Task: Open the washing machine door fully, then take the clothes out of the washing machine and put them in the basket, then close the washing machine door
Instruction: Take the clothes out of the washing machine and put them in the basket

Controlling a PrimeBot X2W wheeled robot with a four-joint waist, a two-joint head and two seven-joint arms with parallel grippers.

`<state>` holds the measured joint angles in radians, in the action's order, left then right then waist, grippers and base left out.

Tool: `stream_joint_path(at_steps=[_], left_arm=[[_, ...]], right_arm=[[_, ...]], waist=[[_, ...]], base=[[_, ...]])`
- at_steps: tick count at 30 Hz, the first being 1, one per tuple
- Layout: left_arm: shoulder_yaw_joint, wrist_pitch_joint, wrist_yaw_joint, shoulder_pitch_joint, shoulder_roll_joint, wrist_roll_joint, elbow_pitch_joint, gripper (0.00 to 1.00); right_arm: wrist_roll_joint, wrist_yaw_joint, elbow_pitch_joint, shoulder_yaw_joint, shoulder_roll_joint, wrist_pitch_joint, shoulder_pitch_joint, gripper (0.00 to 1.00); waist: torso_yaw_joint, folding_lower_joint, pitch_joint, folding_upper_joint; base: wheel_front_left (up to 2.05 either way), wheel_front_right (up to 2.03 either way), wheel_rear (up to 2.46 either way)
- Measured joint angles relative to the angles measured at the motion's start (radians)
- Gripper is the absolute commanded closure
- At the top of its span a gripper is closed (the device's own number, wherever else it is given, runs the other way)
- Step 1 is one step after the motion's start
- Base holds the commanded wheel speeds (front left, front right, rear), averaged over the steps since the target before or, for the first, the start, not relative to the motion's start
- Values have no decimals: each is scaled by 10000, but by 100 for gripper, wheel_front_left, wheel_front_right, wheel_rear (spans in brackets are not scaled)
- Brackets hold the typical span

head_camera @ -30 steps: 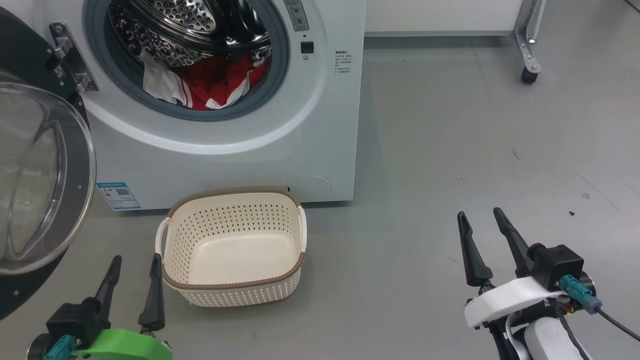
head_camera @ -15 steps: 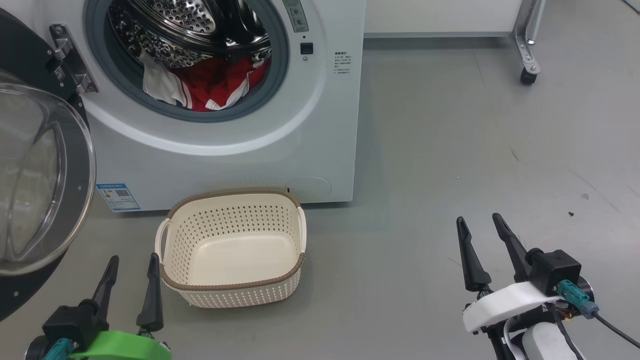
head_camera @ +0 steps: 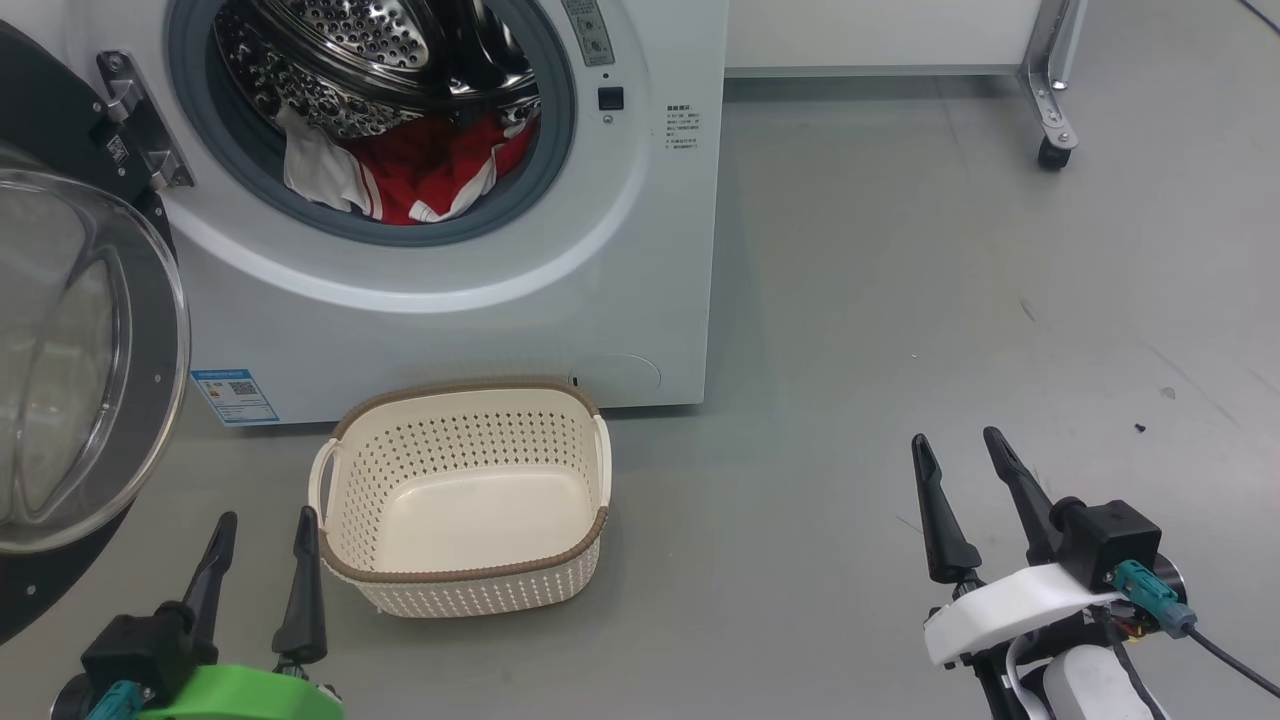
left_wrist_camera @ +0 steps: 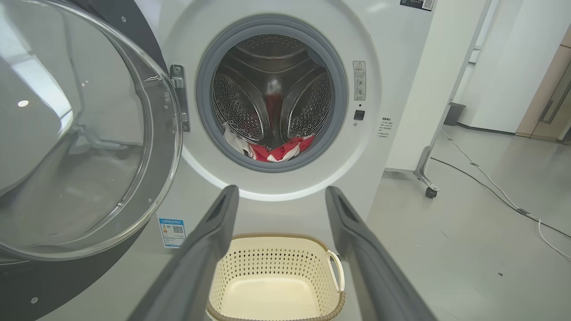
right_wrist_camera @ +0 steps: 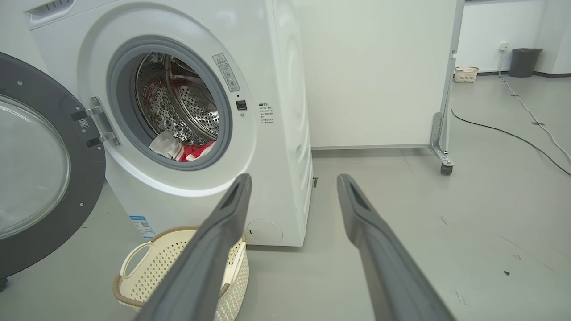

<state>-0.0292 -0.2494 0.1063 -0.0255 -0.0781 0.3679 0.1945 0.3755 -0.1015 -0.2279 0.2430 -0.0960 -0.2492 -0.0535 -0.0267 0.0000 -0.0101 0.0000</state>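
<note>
Head view, one basket (head_camera: 470, 596), one washing machine (head_camera: 450, 320), left claw (head_camera: 267, 516), right claw (head_camera: 954, 437), both spread

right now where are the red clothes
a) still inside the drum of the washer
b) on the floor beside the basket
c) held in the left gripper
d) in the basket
a: the clothes lie at the bottom of the drum behind the grey gasket of the washing machine, while the basket in front holds nothing.
</note>
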Motion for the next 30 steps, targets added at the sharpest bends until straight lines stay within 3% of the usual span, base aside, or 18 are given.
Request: stream_joint_path(at_steps=[30], left_arm=[[-21,0,48,-174,23,328,-378,0]], right_arm=[[-29,-13,-23,-58,48,0,13,0]], waist=[[75,0,167,0]], base=[[34,-34,0]])
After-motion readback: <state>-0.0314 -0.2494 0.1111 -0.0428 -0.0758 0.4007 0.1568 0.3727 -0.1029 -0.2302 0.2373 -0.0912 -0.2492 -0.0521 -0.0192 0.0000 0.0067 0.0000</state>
